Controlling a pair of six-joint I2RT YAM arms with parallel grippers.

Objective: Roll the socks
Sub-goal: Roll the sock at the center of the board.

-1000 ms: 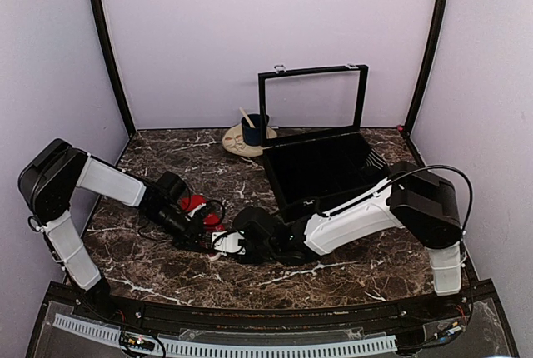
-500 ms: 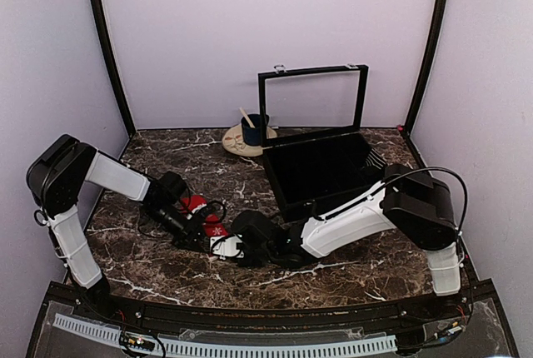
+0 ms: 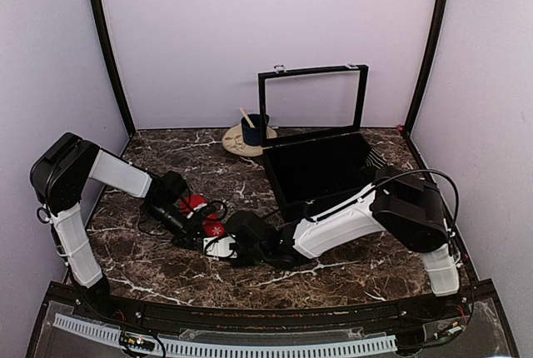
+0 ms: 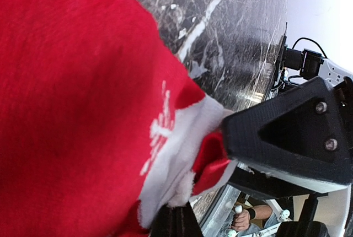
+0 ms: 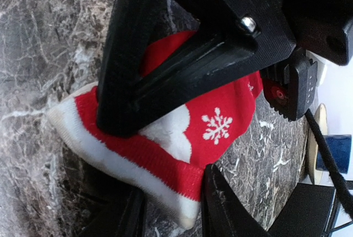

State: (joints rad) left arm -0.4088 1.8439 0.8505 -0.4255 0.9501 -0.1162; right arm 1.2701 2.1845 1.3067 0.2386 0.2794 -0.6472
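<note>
The socks (image 3: 197,203) are bright red with white cuffs and a snowflake mark, bunched on the marble at the left centre between both grippers. My left gripper (image 3: 198,236) is shut on the socks' white cuff (image 4: 165,154), and red fabric fills most of the left wrist view. Its fingers (image 4: 174,223) sit pinched together at the bottom edge there. My right gripper (image 3: 219,246) meets the socks from the right. In its wrist view its gripper (image 5: 172,187) straddles the end of the socks' cuff (image 5: 165,171), jaws partly open, the right finger touching the fabric.
An open black box (image 3: 283,187) with its lid upright stands at the back right. A dark blue mug (image 3: 252,131) sits on a pale plate (image 3: 235,143) to the left of it. Purple walls close in on three sides. The left gripper's black body (image 5: 193,44) hangs over the socks.
My right gripper has slid a little left onto the socks' cuff and its jaws have narrowed. The left arm has shifted slightly and keeps its hold.
</note>
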